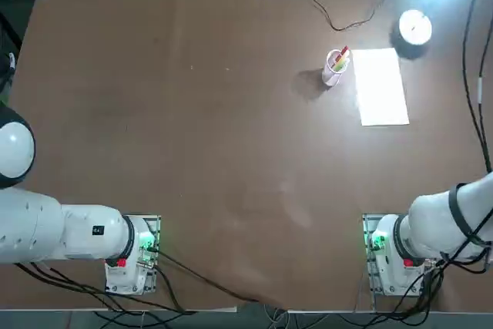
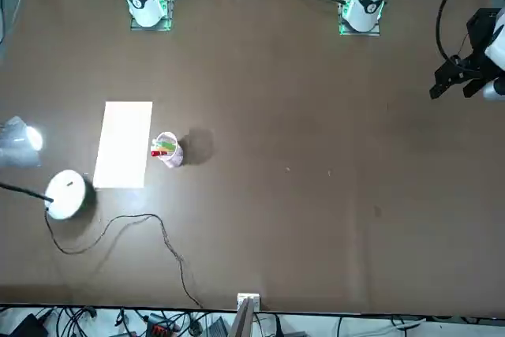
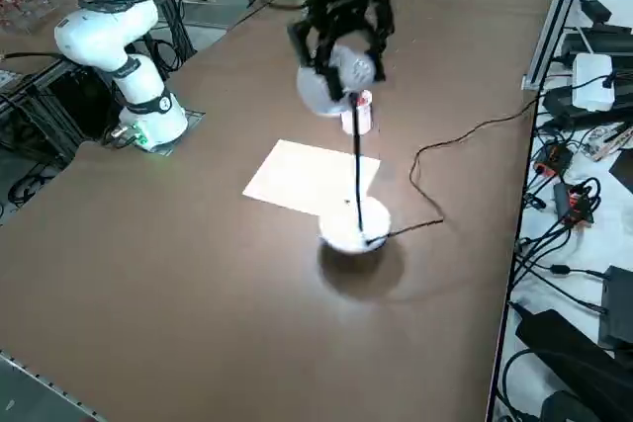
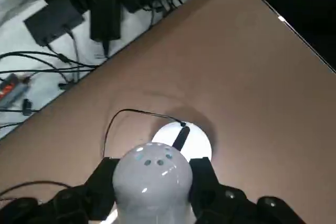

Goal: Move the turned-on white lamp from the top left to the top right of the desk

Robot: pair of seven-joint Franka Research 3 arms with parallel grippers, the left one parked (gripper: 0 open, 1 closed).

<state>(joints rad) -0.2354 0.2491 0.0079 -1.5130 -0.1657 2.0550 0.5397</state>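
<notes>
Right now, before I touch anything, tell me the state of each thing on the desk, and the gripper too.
Lamp: lit, held by its head, base seemingly raised off the desk.
Right gripper: shut on the lamp's head.
Lamp cord: slack, curving.
Cup: standing, pens inside.
Paper: lying flat.

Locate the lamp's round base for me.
In the top view, the lamp's round base is at the upper right of the desk, just beyond the far right corner of the white paper.
</notes>
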